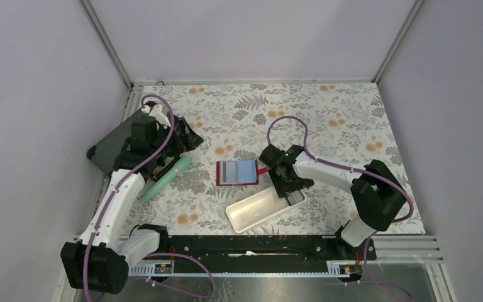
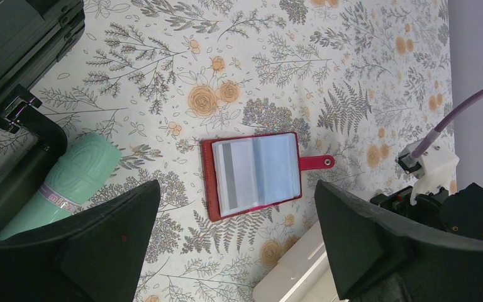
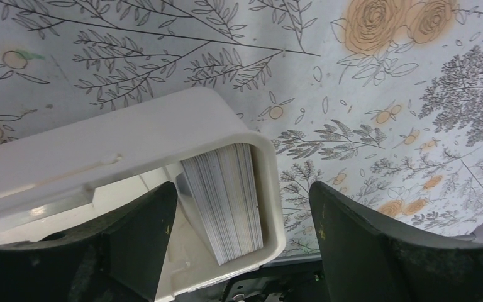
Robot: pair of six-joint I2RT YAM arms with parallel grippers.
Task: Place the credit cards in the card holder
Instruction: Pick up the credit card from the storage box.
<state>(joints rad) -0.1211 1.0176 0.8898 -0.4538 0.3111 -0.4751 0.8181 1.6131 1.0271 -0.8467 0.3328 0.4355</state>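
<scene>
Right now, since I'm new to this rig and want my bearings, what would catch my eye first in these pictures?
The red wallet lies open in the middle of the table, a pale blue card showing inside. Next comes the white tray nearer the arms, with a stack of cards at one end and the right fingers spread open over it. At the left, a mint-green roll lies beside a dark case.

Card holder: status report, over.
Left gripper open, empty. Right gripper open over card stack in white tray. Card holder unfolded flat, light blue cards showing inside. Green roll off to its side, not blocking.
</scene>
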